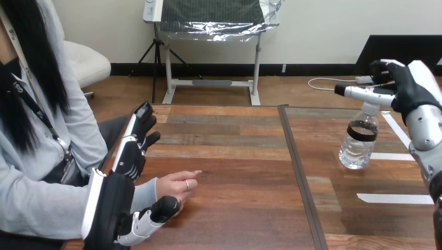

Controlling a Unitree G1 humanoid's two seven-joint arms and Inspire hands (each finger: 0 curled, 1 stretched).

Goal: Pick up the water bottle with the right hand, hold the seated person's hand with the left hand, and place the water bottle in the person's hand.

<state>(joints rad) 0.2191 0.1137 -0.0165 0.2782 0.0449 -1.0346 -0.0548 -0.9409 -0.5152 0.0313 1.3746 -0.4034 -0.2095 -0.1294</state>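
Bottle upright on table, right side, not lifted. Right hand hovers just above its cap, fingers extended, gripping nothing. Left hand is raised above person's hand, which rests on the table. Its fingers are straight, thumb out to the side, no clasp seen. Judgement: no step complete; grasp, hold and handover all remain.

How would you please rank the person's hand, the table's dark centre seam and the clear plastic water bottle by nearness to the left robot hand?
From the left robot hand:
1. Person's hand, below it, at left.
2. Dark centre seam, mid-table.
3. Clear plastic water bottle, far right.
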